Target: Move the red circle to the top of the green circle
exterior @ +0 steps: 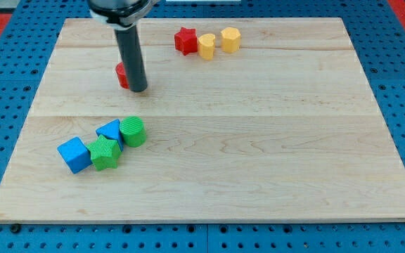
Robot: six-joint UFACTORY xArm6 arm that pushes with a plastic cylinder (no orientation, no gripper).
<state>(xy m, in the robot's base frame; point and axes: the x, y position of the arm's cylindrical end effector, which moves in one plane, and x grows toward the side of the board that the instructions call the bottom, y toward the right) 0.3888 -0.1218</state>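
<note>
The red circle (121, 74) lies at the upper left of the board, mostly hidden behind my rod. My tip (138, 90) rests on the board touching the red circle's right side. The green circle (133, 131) lies lower down, at the right end of a cluster, well below the red circle and my tip.
A blue triangle (109, 131), a green star (105, 152) and a blue cube (74, 154) sit against the green circle's left. A red star (185, 40), a yellow heart-like block (207, 46) and a yellow hexagon (230, 39) line the view's top. The wooden board (259, 140) lies on a blue pegboard.
</note>
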